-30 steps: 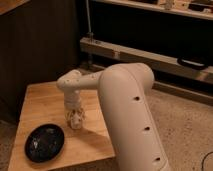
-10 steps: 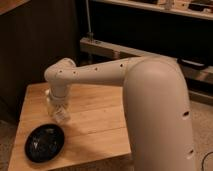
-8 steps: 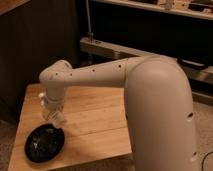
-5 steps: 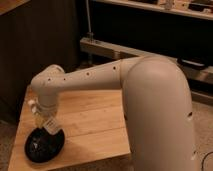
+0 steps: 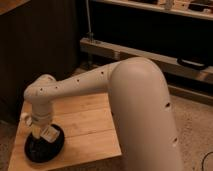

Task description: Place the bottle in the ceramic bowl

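The big white arm (image 5: 130,95) is reaching down to the near left part of the wooden surface (image 5: 87,125). The pincer (image 5: 43,133) is hanging right over the ceramic bowl (image 5: 56,146), which is sitting on the near left corner. The pincer is squeezing the bottle (image 5: 48,134), a small pale thing with a bit of yellow. The bottle is sitting low over the middle of the black bowl.
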Controlling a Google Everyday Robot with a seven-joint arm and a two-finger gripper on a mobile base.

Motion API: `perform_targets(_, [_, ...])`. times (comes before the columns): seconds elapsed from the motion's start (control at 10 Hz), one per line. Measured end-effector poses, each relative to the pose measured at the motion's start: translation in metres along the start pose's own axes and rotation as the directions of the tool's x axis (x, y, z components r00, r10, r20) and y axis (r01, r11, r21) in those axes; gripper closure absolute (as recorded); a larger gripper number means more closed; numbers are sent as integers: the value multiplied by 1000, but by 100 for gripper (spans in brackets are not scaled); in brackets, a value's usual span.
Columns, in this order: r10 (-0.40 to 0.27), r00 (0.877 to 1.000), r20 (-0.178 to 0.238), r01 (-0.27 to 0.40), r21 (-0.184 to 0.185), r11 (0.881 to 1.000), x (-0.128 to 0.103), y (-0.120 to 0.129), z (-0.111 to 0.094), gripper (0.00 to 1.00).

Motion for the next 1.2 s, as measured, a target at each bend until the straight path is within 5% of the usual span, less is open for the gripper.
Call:
perform_targets(0.5, [-54, 999, 3, 54, -78, 996, 11, -11, 29, 100])
perform_targets(0.7, [-77, 997, -31, 74, -72, 995, 13, -12, 46, 97])
perform_targets(1.0, [-89, 992, -87, 84, -66, 994, 16, -15, 60, 72])
perform_targets(1.2, [-74, 993, -88, 69, -67, 995, 16, -18, 58, 50])
